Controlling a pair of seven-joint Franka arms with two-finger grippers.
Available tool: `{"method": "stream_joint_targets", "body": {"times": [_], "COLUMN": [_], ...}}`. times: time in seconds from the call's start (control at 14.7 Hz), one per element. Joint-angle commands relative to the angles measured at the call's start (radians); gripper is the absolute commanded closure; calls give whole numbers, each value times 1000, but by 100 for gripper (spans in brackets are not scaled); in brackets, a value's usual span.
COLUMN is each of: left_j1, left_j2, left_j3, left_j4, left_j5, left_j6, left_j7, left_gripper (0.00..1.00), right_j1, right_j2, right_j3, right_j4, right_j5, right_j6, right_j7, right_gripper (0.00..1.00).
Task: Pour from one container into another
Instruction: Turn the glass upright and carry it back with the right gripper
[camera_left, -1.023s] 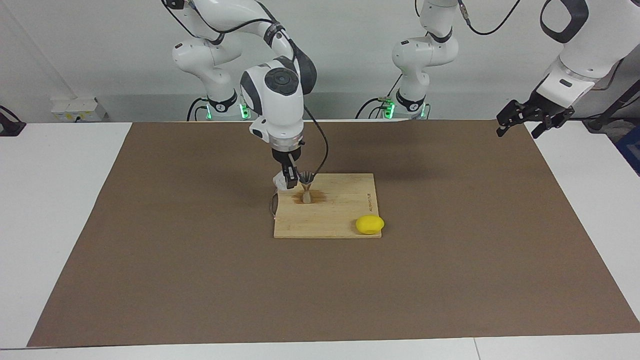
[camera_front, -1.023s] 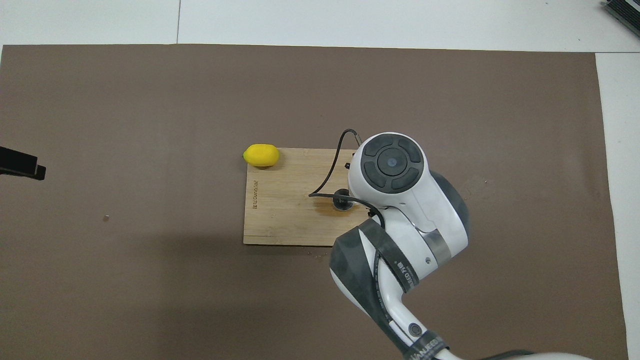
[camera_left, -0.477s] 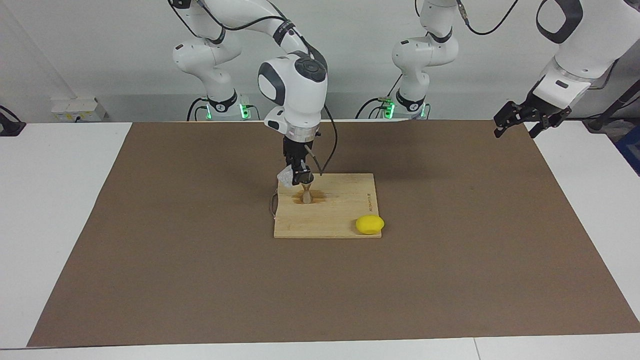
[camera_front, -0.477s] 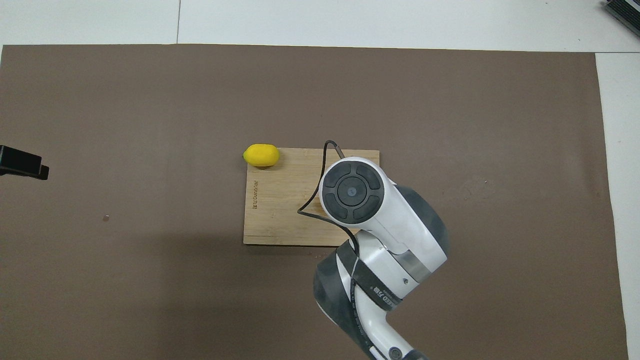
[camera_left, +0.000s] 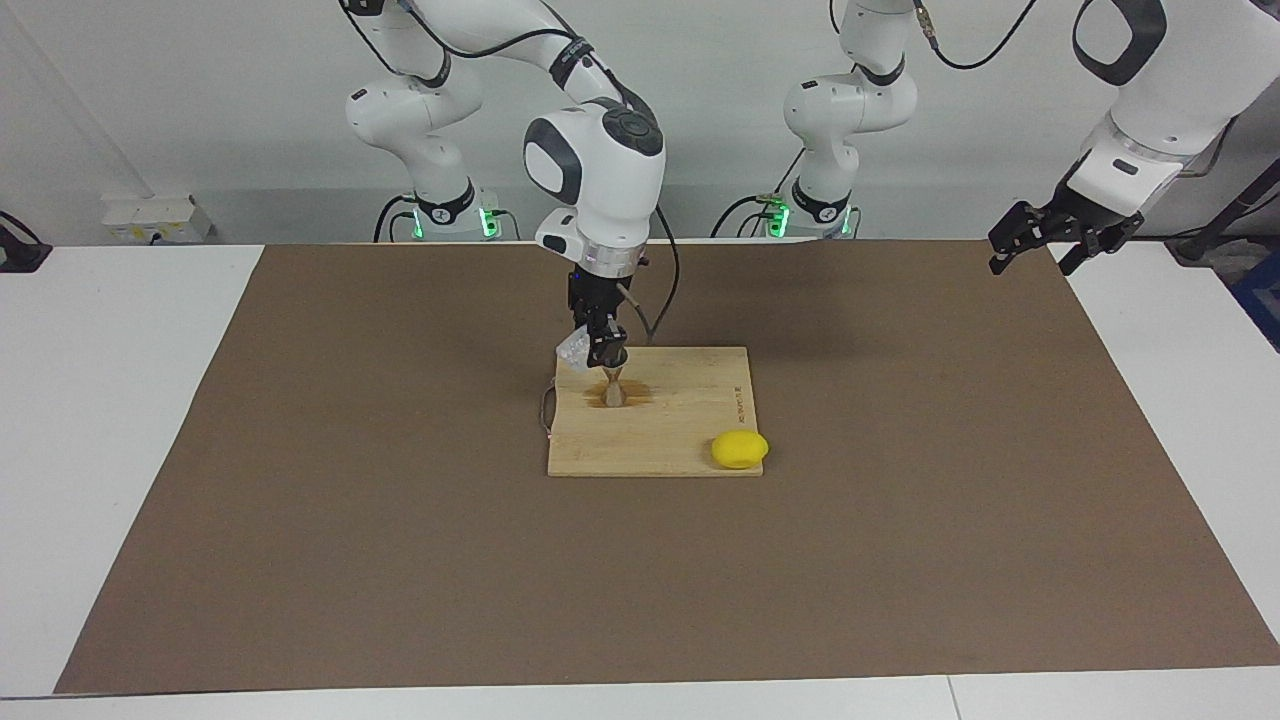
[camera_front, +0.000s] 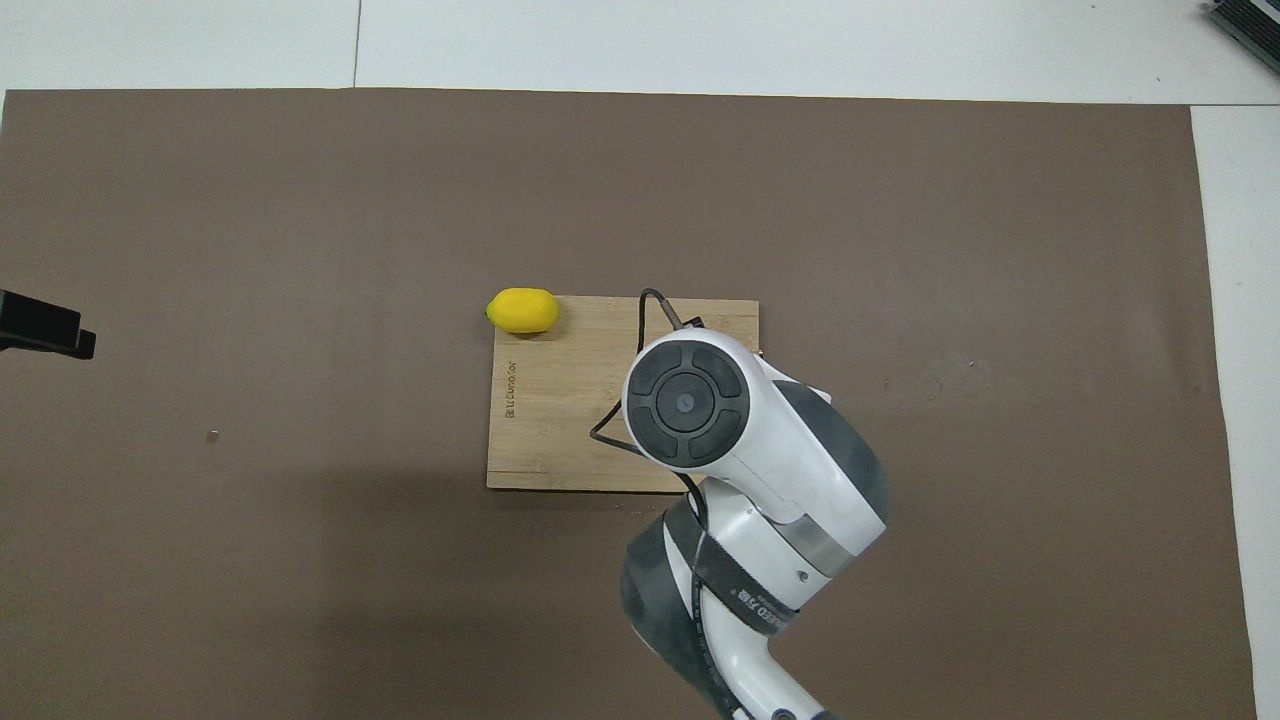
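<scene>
Now: right hand (camera_left: 603, 352) clamped on clear ribbed cup (camera_left: 572, 352), tilted directly over metal jigger (camera_left: 613, 389) upright on bamboo board (camera_left: 690, 420). Lemon (camera_left: 740, 449) at board's corner. Left hand (camera_left: 1040, 238) waiting, fingers spread, empty, over desk (camera_left: 130, 400) edge.

Yellow lemon (camera_left: 740, 449), brown mat (camera_left: 900, 560)

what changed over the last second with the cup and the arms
The right hand, shut on the clear cup, stayed right over the metal jigger, and its wrist turned, tipping the cup further. Nothing was let go. The jigger, the cutting board and the lemon stayed put. The left hand stays open, waiting over the mat's edge.
</scene>
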Motion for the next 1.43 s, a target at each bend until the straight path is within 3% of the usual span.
{"method": "stream_joint_targets", "body": {"times": [0.0,0.61,1.36], "left_j1": [-82,-73,-76], "left_j2": [-22,-26,-34], "left_j3": [81,76,70], "left_j4": [-14,-14,-14], "left_j5": [22,22,58], "left_j6": [-1,-1,-15], "left_j7": [-26,-28,-28], "left_gripper": [0,0,0], "right_j1": [-5,-63,-193], "right_j2": [-21,-9,11], "right_j3": [7,7,7], "right_j4": [-18,-10,-16], "right_j5": [-18,152,462], "right_j6": [-8,7,41], "right_j7": [33,15,-117], "right_gripper": [99,100,100]}}
